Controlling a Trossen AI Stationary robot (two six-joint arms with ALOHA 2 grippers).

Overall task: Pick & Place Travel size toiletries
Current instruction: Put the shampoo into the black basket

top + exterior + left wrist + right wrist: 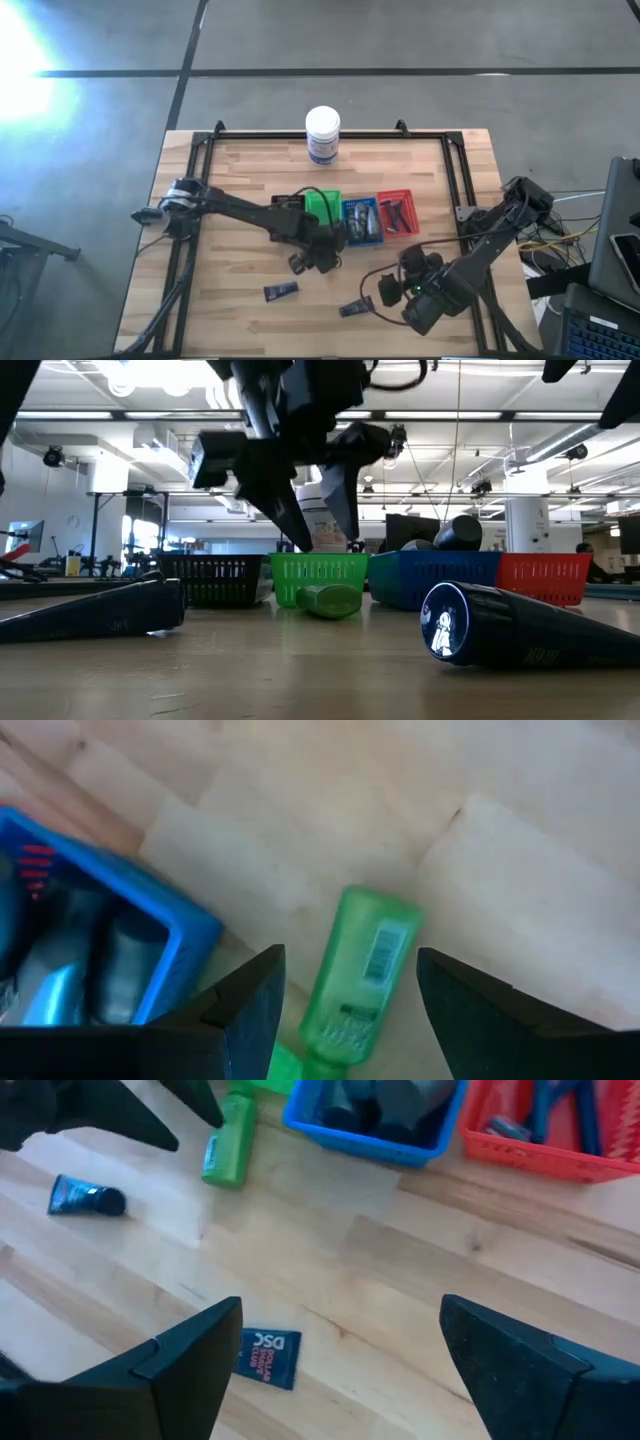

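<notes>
Wooden table [240,170] holds my trays: green tray [322,206], blue tray [360,220] with grey bottles, red tray [396,212] with sticks. My left gripper [345,995] hangs spread-fingered over a green bottle [360,975] beside the blue tray. My right gripper [335,1360], wide, empty, hovers above a navy tube [268,1357] reading "DSC".

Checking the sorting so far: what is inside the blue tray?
The blue tray holds several grey bottles lying together. Their count is unclear, and the tray's floor beneath them is hidden.
</notes>
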